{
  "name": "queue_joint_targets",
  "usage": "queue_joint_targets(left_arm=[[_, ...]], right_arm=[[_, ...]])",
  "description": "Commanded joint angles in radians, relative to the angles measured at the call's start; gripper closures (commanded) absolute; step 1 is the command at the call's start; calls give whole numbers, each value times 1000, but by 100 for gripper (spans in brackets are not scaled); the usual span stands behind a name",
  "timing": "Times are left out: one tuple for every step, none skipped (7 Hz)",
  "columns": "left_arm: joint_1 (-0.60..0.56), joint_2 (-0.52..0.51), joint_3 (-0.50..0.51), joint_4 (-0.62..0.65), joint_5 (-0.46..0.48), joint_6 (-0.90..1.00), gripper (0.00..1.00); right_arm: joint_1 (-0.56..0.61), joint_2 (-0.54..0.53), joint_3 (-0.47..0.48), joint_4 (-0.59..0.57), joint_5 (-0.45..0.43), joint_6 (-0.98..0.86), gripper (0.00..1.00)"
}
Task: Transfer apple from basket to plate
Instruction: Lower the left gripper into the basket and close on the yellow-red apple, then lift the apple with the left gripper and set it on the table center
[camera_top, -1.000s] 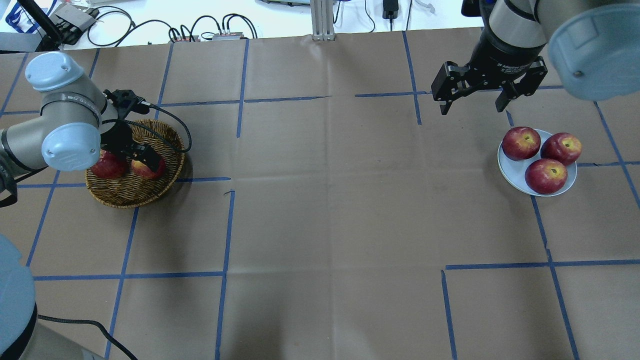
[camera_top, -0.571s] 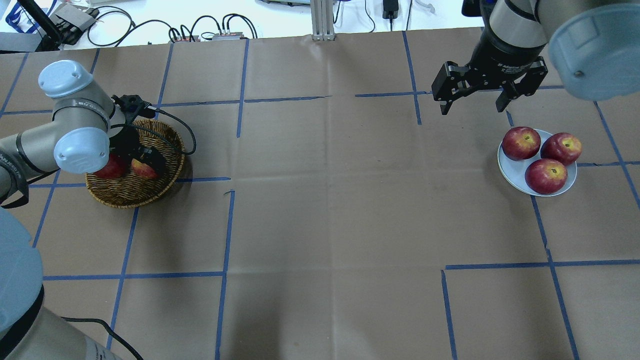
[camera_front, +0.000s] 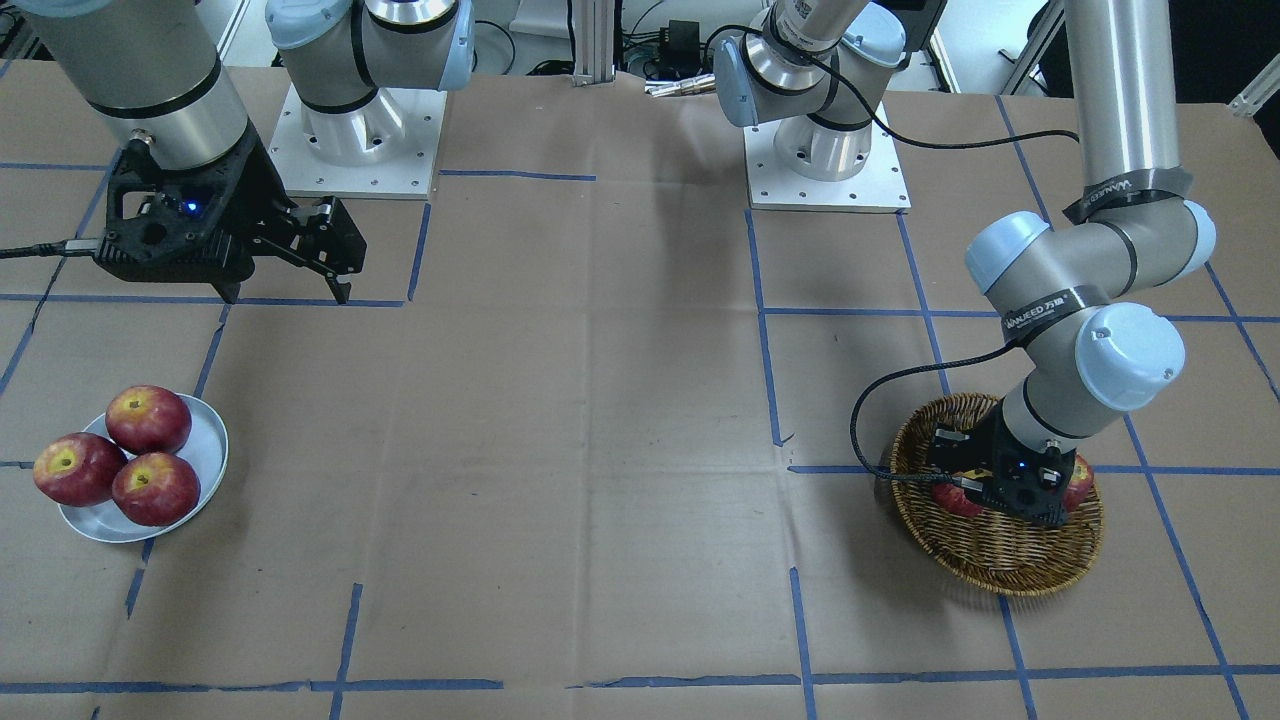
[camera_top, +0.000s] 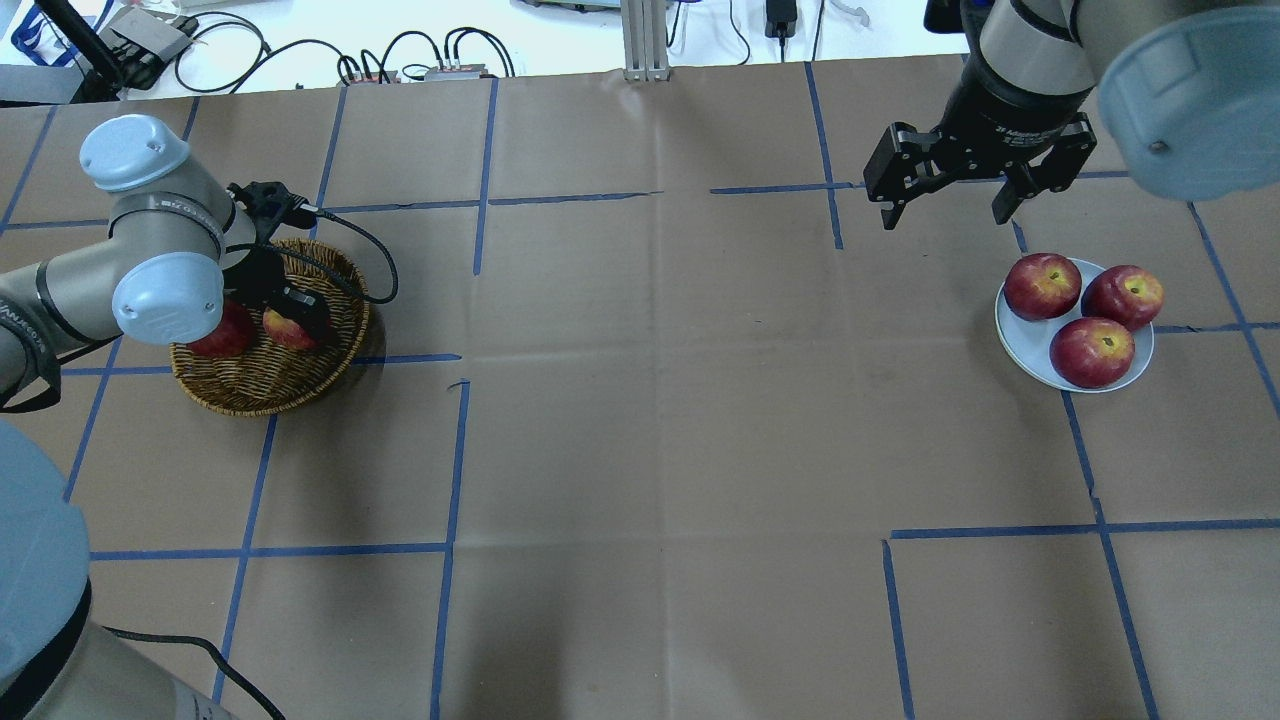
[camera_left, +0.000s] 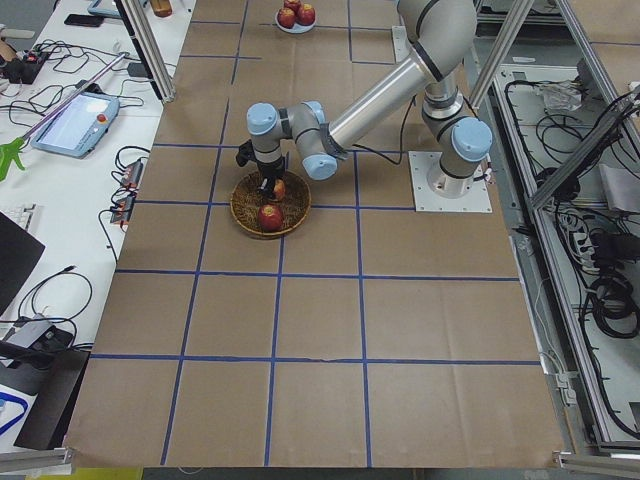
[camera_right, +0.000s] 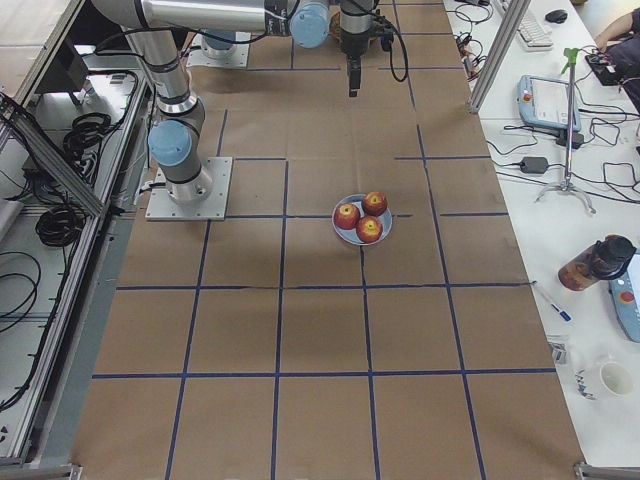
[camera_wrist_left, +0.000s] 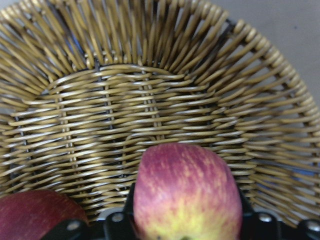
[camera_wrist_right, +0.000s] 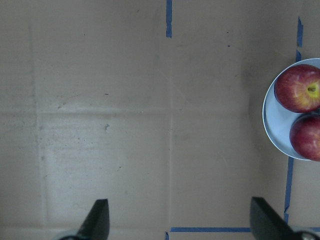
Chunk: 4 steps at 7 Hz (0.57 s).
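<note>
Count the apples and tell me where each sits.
5. On the plate: left apple, right apple, near apple. In the basket: streaky apple, darker apple. More may be hidden there.

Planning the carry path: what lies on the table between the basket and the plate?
No objects between the basket and the plate: the overhead view shows only brown paper crossed by blue tape lines. The front-facing view agrees.

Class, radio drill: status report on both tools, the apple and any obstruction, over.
Left tool shut on the apple, in the basket. Right tool open, near the plate. Three other apples crowd the plate.
</note>
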Motion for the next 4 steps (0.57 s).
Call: queue_joint_targets(left_arm=[[-121,82,107,-176,2,-184,47],[-221,91,160,-240,0,-298,47],[-324,95,168,-245,0,-437,47],[-440,87,172,-243,-5,-592,47]], right_arm=[[0,0,0,-1,0,0,0],[0,1,0,0,0,0,0],[0,1,0,-1,0,0,0],[0,0,0,0,0,0,0]])
